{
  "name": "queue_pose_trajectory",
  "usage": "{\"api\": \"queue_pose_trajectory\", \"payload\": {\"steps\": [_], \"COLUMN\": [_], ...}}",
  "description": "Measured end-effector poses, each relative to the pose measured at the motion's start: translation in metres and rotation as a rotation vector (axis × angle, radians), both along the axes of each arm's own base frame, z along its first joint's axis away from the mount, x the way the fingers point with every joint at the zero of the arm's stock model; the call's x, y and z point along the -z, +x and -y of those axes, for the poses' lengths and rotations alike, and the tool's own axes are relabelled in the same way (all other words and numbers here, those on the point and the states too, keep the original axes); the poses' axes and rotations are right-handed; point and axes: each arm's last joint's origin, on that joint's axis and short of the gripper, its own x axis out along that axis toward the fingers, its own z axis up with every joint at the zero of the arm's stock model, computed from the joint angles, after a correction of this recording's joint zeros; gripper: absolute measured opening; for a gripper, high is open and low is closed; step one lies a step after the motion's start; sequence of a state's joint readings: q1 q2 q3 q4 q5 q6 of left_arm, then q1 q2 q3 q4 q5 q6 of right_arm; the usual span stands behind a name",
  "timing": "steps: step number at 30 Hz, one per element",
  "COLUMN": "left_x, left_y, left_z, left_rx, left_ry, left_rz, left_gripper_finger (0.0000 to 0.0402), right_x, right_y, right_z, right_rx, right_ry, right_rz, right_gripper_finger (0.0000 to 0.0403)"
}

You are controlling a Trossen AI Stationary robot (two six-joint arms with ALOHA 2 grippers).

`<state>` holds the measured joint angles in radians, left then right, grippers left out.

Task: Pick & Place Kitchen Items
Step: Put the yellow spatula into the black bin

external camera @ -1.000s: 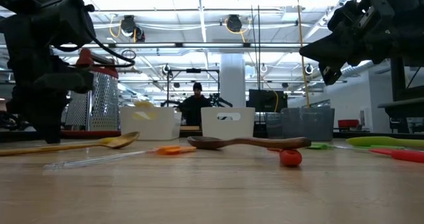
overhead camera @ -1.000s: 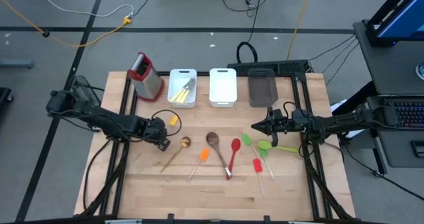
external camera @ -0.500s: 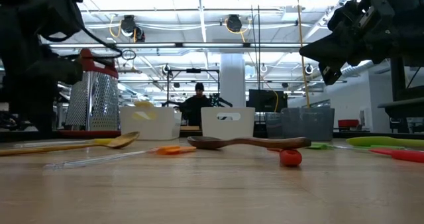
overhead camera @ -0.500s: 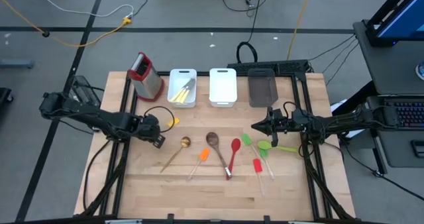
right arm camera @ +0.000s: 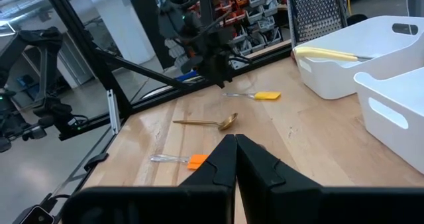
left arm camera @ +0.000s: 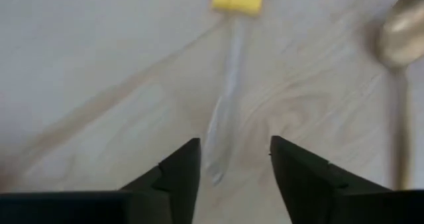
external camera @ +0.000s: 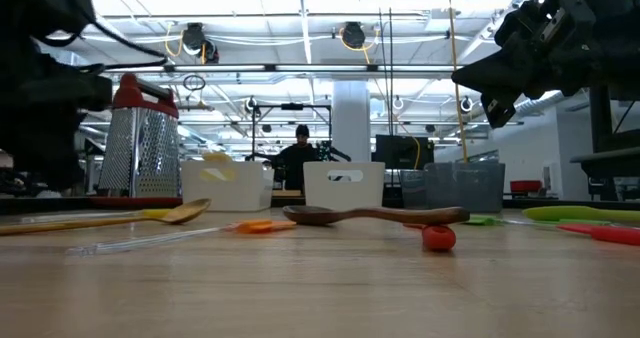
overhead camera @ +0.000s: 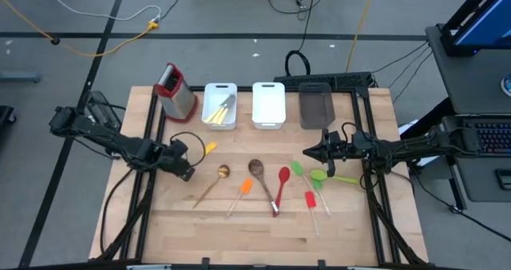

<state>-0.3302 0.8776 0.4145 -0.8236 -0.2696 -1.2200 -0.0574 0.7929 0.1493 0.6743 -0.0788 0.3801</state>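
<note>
A yellow mini spatula [overhead camera: 209, 148] lies flat on the wooden table [overhead camera: 263, 230]. Its clear handle [left arm camera: 224, 111] points at my left gripper [left arm camera: 232, 163]. That gripper [overhead camera: 188, 171] is open, low over the table's left part, with the handle's free end just ahead of the gap; nothing is between the fingers. A gold spoon [overhead camera: 212, 183] lies to the right of the left gripper. Across the middle lie an orange spatula [overhead camera: 244, 188], a brown wooden spoon [overhead camera: 257, 170], a red spoon [overhead camera: 282, 180], green [overhead camera: 297, 168] and red [overhead camera: 310, 200] spatulas and a lime-green spoon [overhead camera: 329, 176]. My right gripper [overhead camera: 307, 152] hovers shut above the table's right part.
Along the far edge stand a steel box grater with a red handle [overhead camera: 177, 90], a white bin [overhead camera: 219, 105] holding yellow-handled utensils, a second white bin [overhead camera: 268, 104] and a grey bin [overhead camera: 316, 106]. A person [external camera: 300, 158] shows far behind the table.
My left gripper has risen a little, staying beside the yellow spatula, which stays lying where it was. In the low view the arm has moved up in the picture.
</note>
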Motion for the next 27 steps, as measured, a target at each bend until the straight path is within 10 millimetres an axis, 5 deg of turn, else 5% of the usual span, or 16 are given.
{"api": "queue_pose_trajectory", "payload": {"steps": [7, 27], "left_x": [0.010, 0.063], "left_y": [-0.009, -0.022], "left_z": [0.015, 0.017], "left_rx": [-0.001, 0.007], "left_ry": [0.032, 0.230], "left_rz": [0.055, 0.235], "left_gripper_finger": [0.0228, 0.0229], "right_x": [0.000, 0.000], "right_y": [0.000, 0.000], "right_z": [0.000, 0.000], "right_rx": [-0.001, 0.006], "right_ry": [-0.009, 0.000], "right_rz": [0.000, 0.004], "right_gripper_finger": [0.0000, 0.0000]}}
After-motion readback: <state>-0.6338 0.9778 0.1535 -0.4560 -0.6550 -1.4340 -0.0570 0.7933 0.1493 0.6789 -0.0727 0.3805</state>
